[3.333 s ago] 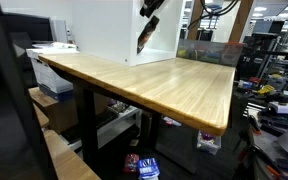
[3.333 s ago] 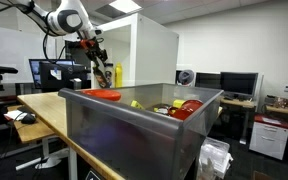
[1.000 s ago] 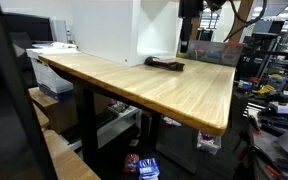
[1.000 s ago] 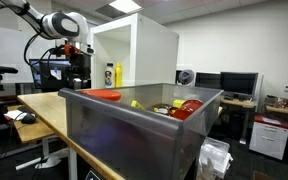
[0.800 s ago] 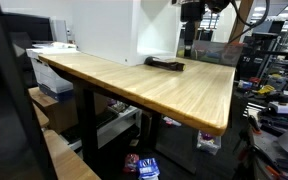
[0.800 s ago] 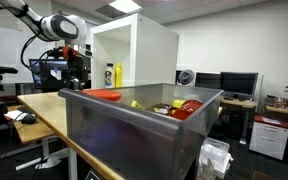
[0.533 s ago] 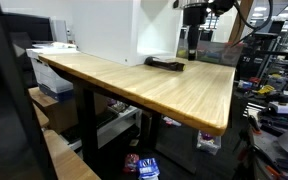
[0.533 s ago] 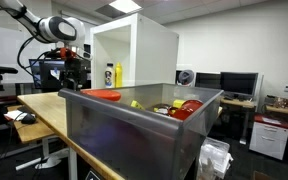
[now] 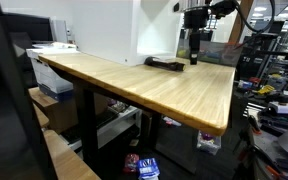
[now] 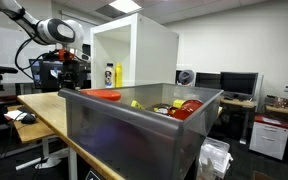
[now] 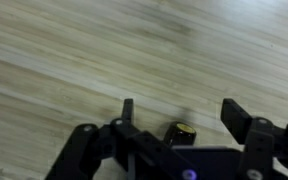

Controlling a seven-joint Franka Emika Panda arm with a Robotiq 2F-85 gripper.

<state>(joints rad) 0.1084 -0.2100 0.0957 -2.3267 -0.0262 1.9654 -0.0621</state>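
Jaws apart, the black gripper (image 9: 194,58) hovers upper right over the pale wooden tabletop (image 9: 154,85) — at a dark flat object (image 9: 165,65). This looks like a reach: the next move calls for closing the jaws on the object.

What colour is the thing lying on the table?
The thing looks black, best in an exterior view.

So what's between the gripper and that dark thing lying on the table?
Nothing: in an exterior view the gripper is right at the dark thing.
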